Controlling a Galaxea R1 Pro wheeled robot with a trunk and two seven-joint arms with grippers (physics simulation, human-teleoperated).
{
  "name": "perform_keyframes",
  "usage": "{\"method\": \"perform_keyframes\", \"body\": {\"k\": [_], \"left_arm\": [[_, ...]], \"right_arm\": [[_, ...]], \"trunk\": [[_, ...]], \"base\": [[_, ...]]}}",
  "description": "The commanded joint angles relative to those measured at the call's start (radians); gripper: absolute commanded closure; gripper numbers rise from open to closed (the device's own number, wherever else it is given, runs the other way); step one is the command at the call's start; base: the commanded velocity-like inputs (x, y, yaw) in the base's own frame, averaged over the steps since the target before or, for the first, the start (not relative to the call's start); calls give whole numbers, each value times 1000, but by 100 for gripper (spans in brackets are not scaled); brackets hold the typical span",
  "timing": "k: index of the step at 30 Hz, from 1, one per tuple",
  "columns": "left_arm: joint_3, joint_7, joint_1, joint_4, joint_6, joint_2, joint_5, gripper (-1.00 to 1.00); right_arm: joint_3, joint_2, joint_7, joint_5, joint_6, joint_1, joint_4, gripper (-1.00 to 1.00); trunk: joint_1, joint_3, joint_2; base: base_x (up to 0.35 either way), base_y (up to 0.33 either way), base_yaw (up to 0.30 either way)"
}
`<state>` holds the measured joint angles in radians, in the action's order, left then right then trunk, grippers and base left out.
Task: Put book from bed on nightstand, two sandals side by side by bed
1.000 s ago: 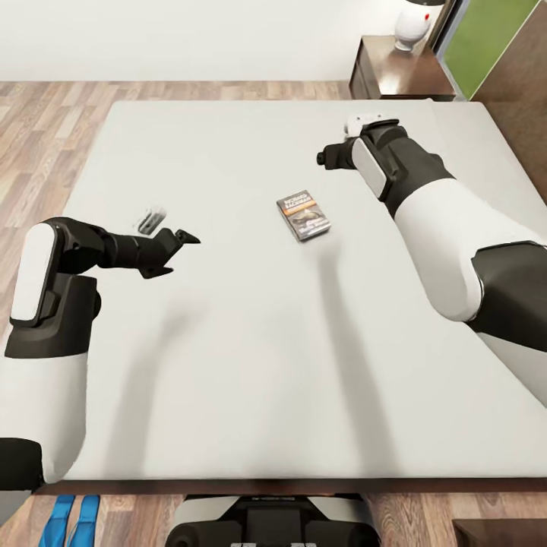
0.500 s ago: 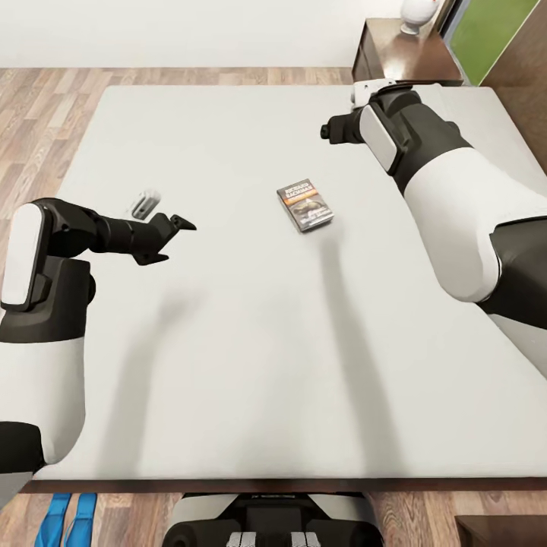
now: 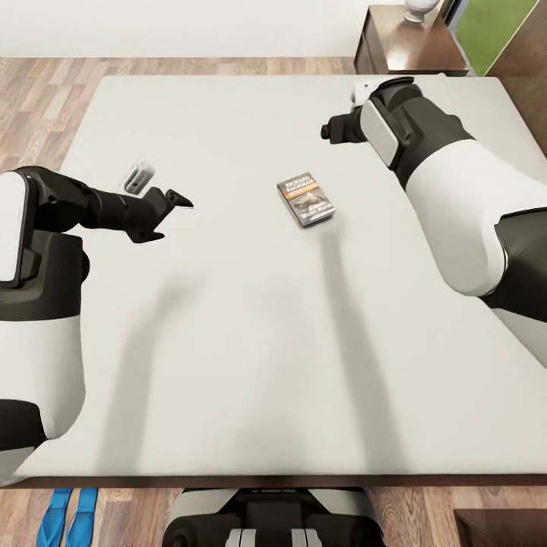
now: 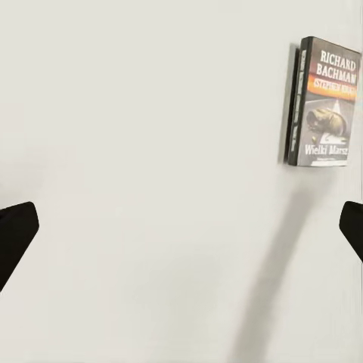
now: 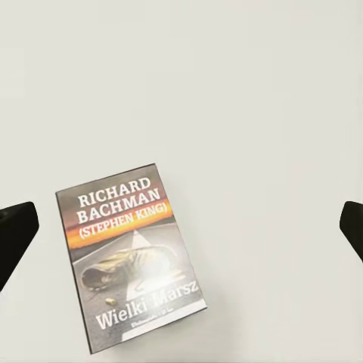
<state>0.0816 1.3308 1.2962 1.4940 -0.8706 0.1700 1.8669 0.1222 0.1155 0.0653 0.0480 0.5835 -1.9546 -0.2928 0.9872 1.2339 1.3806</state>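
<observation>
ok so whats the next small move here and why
Probably lower the right claw toward the book. The book lies flat and untouched on the bed, the right wrist view looks down on it between wide-open fingers, and the left claw is farther off.

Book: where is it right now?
The book lies flat on the bed, slightly right of centre in the head view, between the left gripper and the right arm.

Cut off at six o'clock: two sandals (image 3: 67,516), toes only. Clipped at one o'clock: nightstand (image 3: 410,45), lamp (image 3: 420,9) base only.
</observation>
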Motion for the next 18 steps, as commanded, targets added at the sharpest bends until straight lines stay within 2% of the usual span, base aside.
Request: {"method": "perform_keyframes", "body": {"k": [1, 5, 6, 7, 8, 9, 10, 13, 18], "left_arm": [[4, 9, 19, -13, -8, 1, 10, -100], [27, 8, 80, -62, -15, 1, 28, -100], [46, 7, 102, -81, -19, 1, 36, -100], [94, 6, 150, -124, -27, 1, 49, -100], [94, 6, 150, -124, -27, 1, 49, -100], [116, 7, 173, -145, -30, 2, 55, -100], [153, 8, 225, -194, -34, 3, 77, -100], [166, 11, 247, -209, -34, 8, 92, -100], [187, 13, 280, -219, -27, 45, 116, -100]], "right_arm": [[6, 0, 5, 6, 6, -2, 0, -100], [7, 0, 5, 6, 9, -11, 2, -100], [6, 0, 5, 6, 10, -15, 2, -100], [6, 0, 5, 6, 10, -24, 4, -100], [6, 0, 5, 6, 10, -24, 4, -100], [6, 0, 6, 6, 11, -27, 5, -100], [5, 0, 6, 6, 11, -35, 17, -100], [6, 1, 6, 8, 11, -38, 24, -100], [5, 3, 7, 11, 12, -49, 33, -100]], "trunk": [[0, 2, 0], [0, 8, 0], [0, 10, 0], [0, 11, 0], [0, 13, 0], [0, 15, 0], [0, 16, 0], [0, 21, 0], [0, 29, 0]], "base": [[0, 0, 0], [0, 0, 0], [0, 0, 0], [0, 0, 0], [0, 0, 0], [0, 0, 0], [0, 0, 0], [0, 0, 0], [0, 0, 0]]}}
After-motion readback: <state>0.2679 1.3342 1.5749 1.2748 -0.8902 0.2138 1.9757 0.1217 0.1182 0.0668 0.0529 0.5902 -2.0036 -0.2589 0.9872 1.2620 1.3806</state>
